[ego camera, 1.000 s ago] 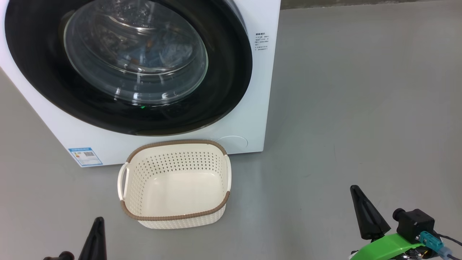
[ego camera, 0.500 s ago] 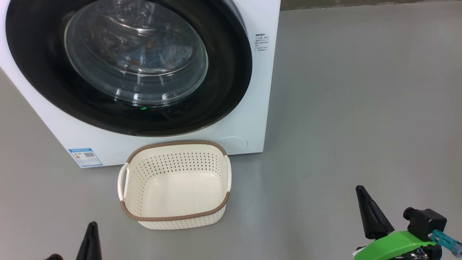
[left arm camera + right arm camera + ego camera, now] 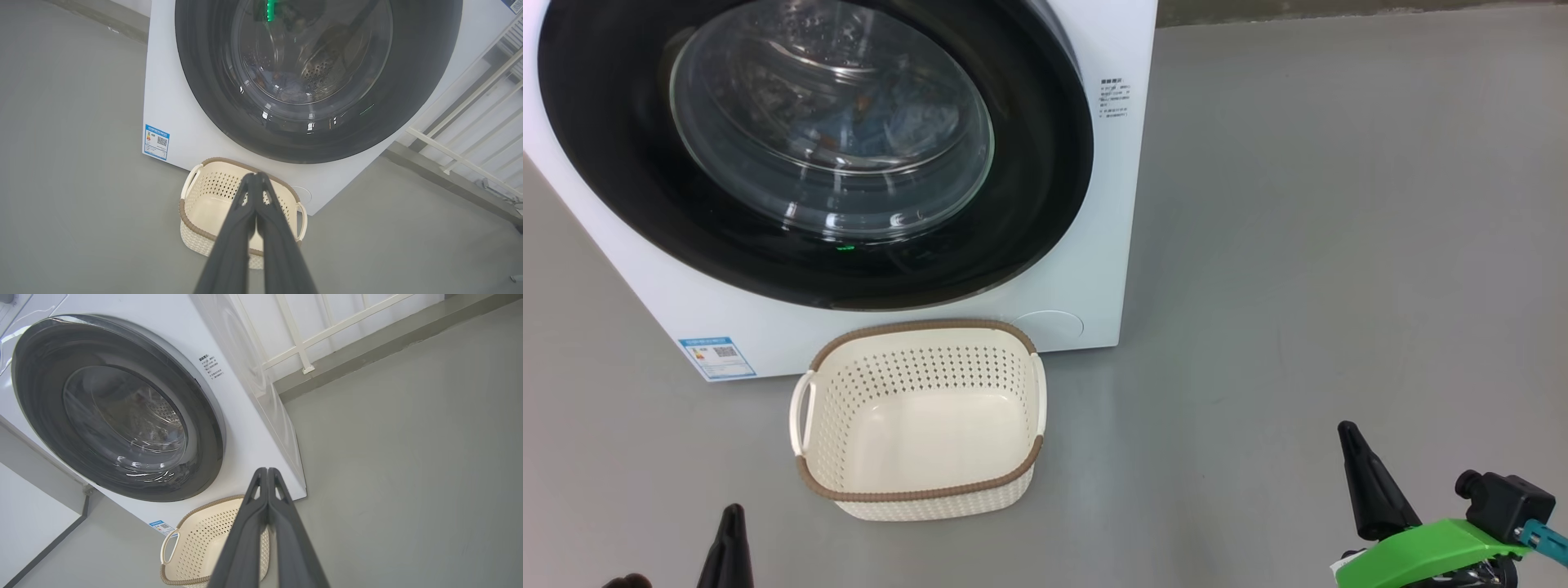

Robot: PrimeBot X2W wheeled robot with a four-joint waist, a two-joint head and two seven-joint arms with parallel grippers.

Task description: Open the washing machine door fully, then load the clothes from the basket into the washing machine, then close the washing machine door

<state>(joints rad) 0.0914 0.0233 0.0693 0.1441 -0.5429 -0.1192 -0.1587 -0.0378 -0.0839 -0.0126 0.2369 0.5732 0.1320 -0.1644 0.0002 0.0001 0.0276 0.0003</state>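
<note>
The white washing machine (image 3: 1094, 269) stands at the back with its black-rimmed round door (image 3: 1029, 204) flat against its front. Behind the glass bowl I make out blue clothes (image 3: 874, 122) in the drum. The cream basket (image 3: 915, 420) with a brown rim sits on the floor right before the machine, with nothing in it. My left gripper (image 3: 731, 510) is shut at the lower left, short of the basket. My right gripper (image 3: 1346, 427) is shut at the lower right, far from the basket. Each wrist view shows its own fingers (image 3: 256, 192) (image 3: 266, 486) pressed together.
Grey floor (image 3: 1339, 245) stretches to the right of the machine. A white railing (image 3: 302, 339) and a low kerb run behind the machine. A blue label sticker (image 3: 717, 356) marks the machine's lower left front.
The left gripper has drawn back slightly toward the bottom edge of the head view; the right one has slid right. The door and basket have not moved.
</note>
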